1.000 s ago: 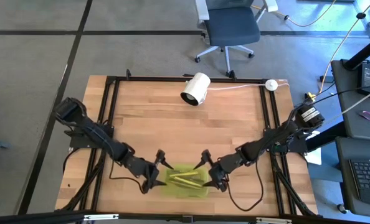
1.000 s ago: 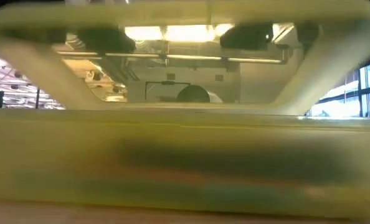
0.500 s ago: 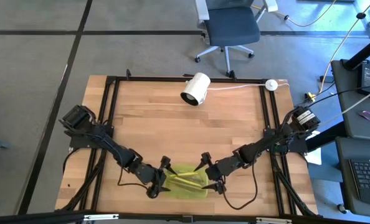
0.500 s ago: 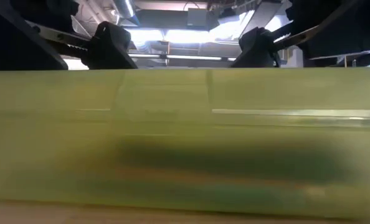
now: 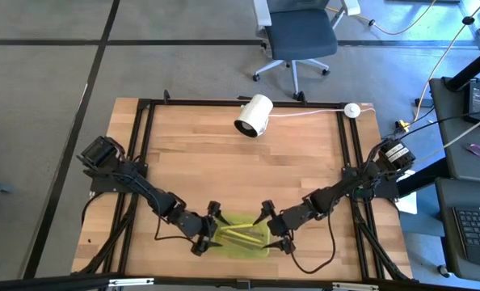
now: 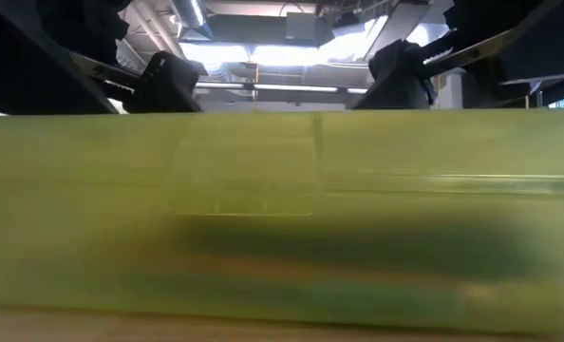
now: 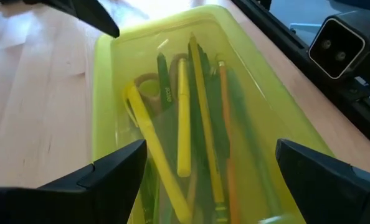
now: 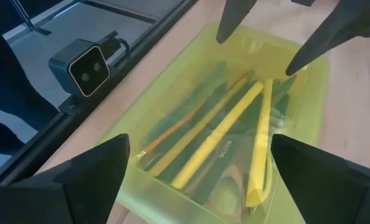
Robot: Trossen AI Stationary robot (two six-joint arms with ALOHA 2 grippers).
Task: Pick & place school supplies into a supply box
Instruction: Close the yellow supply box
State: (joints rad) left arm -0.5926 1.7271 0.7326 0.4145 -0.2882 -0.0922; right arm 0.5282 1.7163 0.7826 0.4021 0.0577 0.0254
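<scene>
The supply box [image 5: 244, 236], a shallow yellow-green tray, lies flat near the table's front edge, its near wall [image 6: 282, 218] filling the low view. Inside lie the school supplies [image 7: 184, 124]: yellow, orange and dark pens and pencils [image 8: 216, 137] along its length. My left gripper [image 5: 207, 230] stands at the box's left short end and my right gripper [image 5: 274, 228] at its right short end. Both slant down toward the box. Each wrist view shows wide-spread fingers with the box's end between them [image 7: 210, 149] [image 8: 199, 143]. My left gripper has one finger [image 7: 119, 168] over each long wall of the box's left end; the fingers hide the rim there, so I cannot tell whether they touch it. My right gripper stands the same way at the right end [image 8: 101, 168]; whether it touches, I cannot tell.
A white cylinder [image 5: 254, 115] with a cable lies at the table's far edge. A small grey camera [image 7: 337, 40] sits on the black frame just in front of the box. Bare wood stretches between the box and the cylinder.
The box's lid, blurred and seen tilted or raised in the low view a second ago, now sits flat and still on the box. Both grippers have sunk a little at its ends and rolled about their own line, their fingers staying equally wide.
</scene>
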